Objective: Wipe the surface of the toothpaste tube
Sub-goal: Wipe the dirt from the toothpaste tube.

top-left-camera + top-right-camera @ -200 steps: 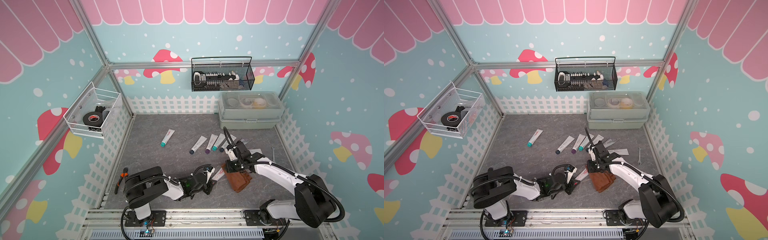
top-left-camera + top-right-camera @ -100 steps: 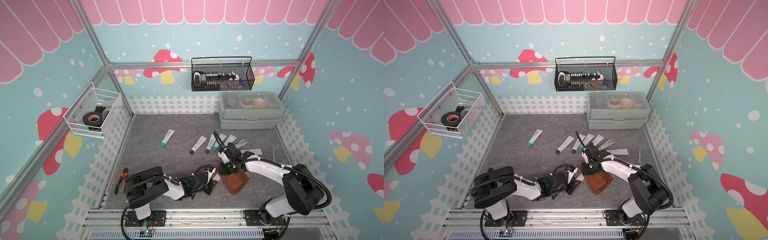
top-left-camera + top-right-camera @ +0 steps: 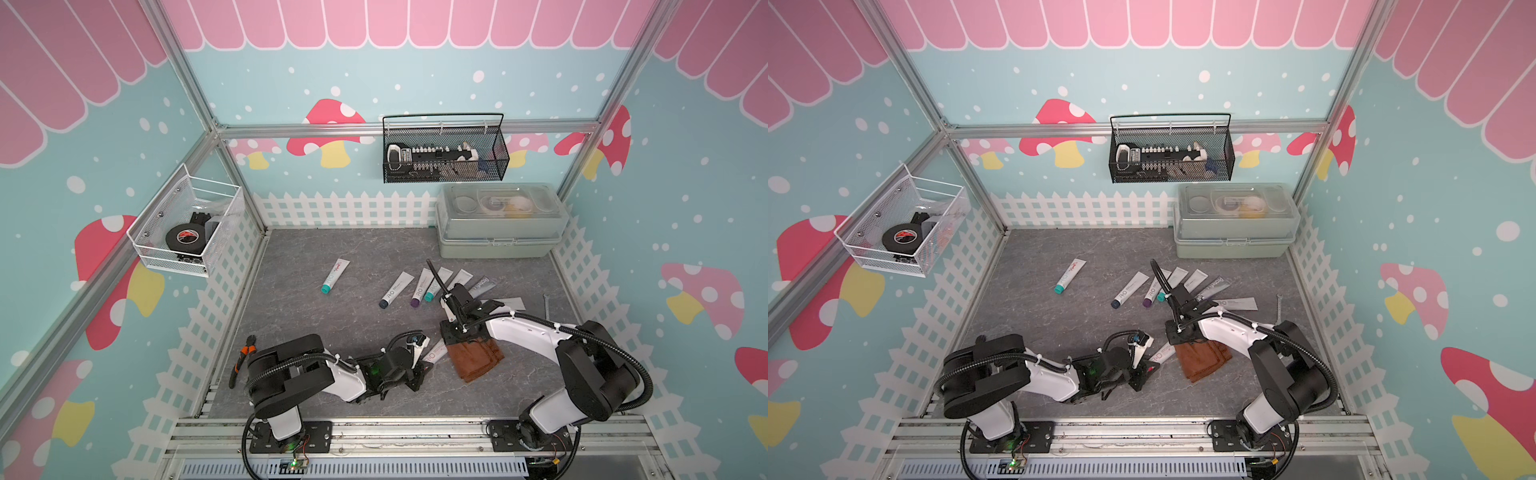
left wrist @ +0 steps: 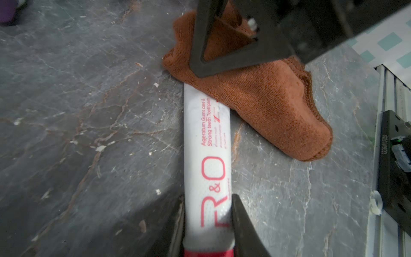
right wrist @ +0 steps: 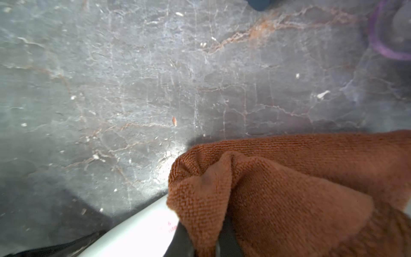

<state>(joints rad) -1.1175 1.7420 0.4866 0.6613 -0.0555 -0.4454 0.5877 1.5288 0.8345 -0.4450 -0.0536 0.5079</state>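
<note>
The toothpaste tube (image 4: 206,155) is white with red "R&O" lettering and a red band at the cap end, and it lies flat on the grey marbled tabletop (image 4: 89,111). A folded brown cloth (image 4: 255,106) covers its other end, with one corner lifted and bunched.

Only one thing reads properly: the toothpaste tube (image 4: 208,155) near the front has a big red "R&O", plus small red print, "Ageratum Gums care & Strong teeth Toothpaste". The dark-capped tube (image 3: 395,289) further back looks like the same "R&O" logo. The grey tube (image 3: 482,286) to its right has lettering too, but it's too small to read.
</note>
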